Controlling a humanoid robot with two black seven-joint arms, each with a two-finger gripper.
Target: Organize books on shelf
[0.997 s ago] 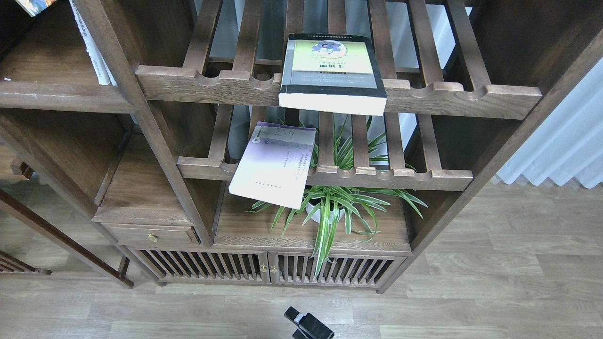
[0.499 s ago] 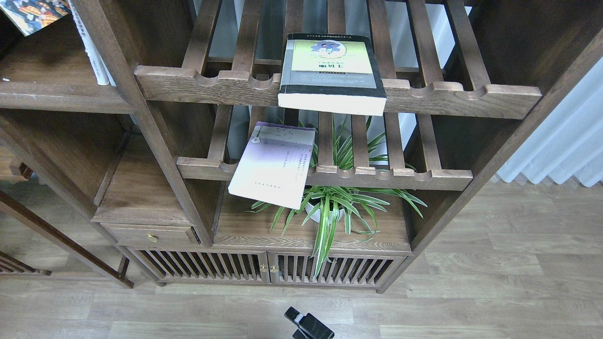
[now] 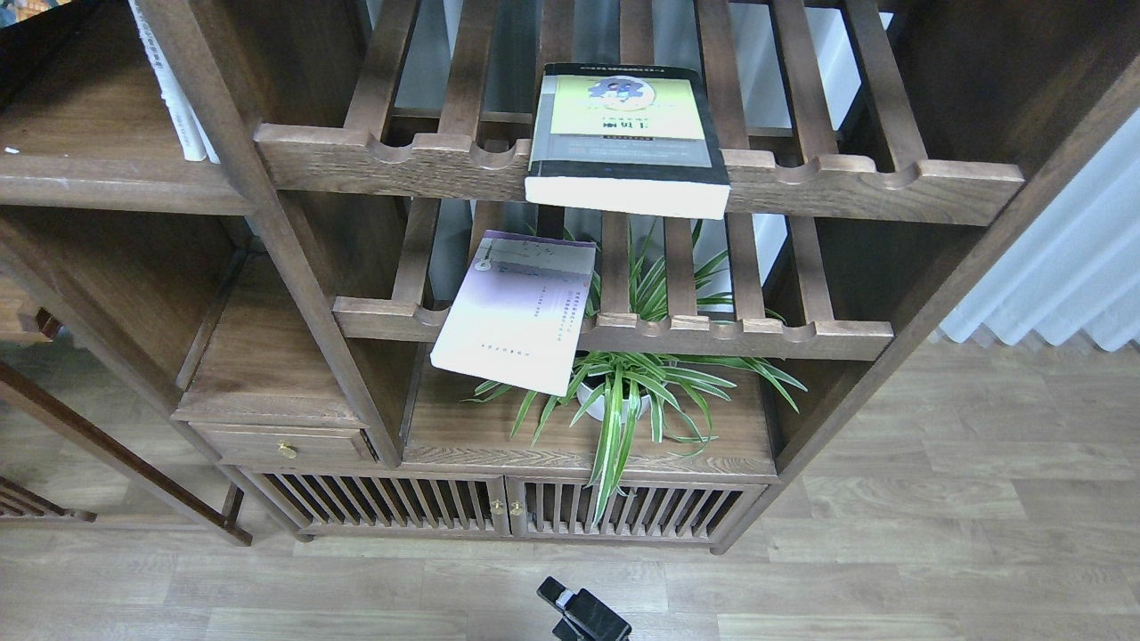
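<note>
The thick yellow-green book with a black border (image 3: 628, 133) lies flat on the upper slatted rack, its page edge overhanging the front rail. The thin lavender-white book (image 3: 518, 312) lies tilted on the lower slatted rack and sticks out over its rail. Only a sliver of the colourful book (image 3: 20, 7) shows at the top left corner, above the flat dark-brown shelf (image 3: 116, 182). What holds it is out of view. A small black gripper part (image 3: 583, 612) shows at the bottom centre over the floor; its fingers cannot be told apart.
White-spined books (image 3: 174, 98) stand at the right end of the flat shelf. A potted spider plant (image 3: 637, 392) sits under the lower rack on the cabinet top. A small drawer (image 3: 285, 442) and slatted cabinet doors (image 3: 508, 507) are below. White curtains (image 3: 1060, 267) hang at the right.
The colourful book at the top left came further into view half a second ago and has now moved up and left, almost out of frame. The other two books have not moved.
</note>
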